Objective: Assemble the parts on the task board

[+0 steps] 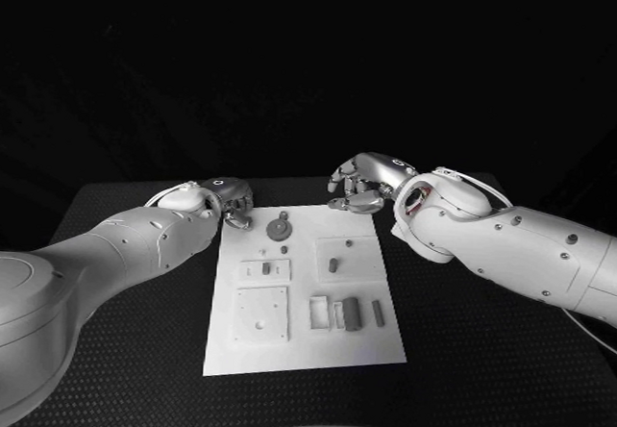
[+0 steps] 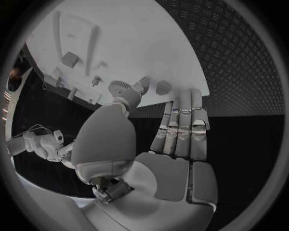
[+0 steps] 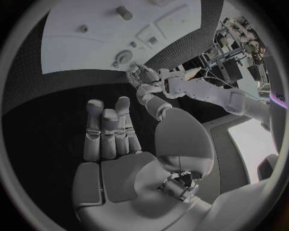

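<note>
the flat white rectangular task board [image 1: 301,353] is lying lengthwise in the middle of the black surface. small grey parts are resting on it: a round disc [image 1: 279,228] near its far edge, upright blocks [image 1: 348,313] and a slim bar [image 1: 378,313] toward its near right.

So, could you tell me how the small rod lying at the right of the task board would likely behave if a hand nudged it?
The small rod looks round and lies flat on the smooth task board, so a sideways nudge would probably roll it. It lies close to the board's right edge, so it might roll off. Being thin and small, it is likely light and awkward to pinch.
</note>
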